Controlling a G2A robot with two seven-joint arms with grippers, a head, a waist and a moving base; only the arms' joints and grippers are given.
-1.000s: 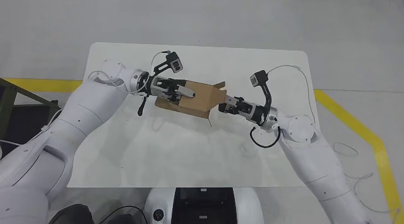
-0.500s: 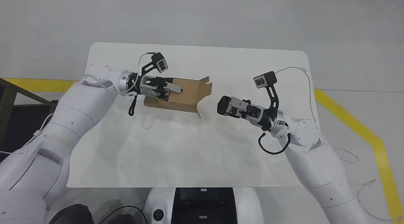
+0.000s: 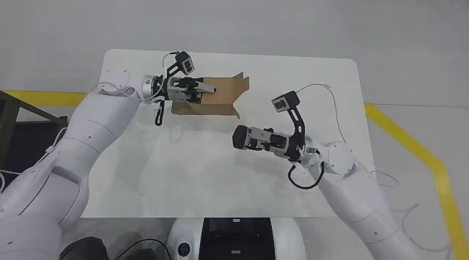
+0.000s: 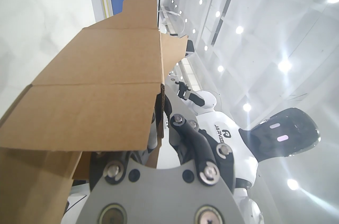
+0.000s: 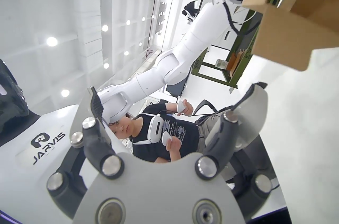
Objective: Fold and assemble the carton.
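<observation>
Left gripper (image 3: 199, 88) jaws are clamped on the cardboard carton's (image 3: 223, 97) end wall near the tabletop's (image 3: 322, 84) far edge, probably to leave the other end free for folding. Right gripper (image 3: 239, 137) jaws are spread wide and hold nothing, nearer the middle. The right wrist view shows the carton's (image 5: 286, 31) open underside, which the top view does not.

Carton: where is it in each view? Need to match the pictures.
Top view: carton over the far side of the table, held by the left gripper.
Left wrist view: carton close up, clamped in that gripper.
Right wrist view: carton farther off, beyond the open right gripper.
Shared landmark: the left gripper on the carton's edge.
</observation>
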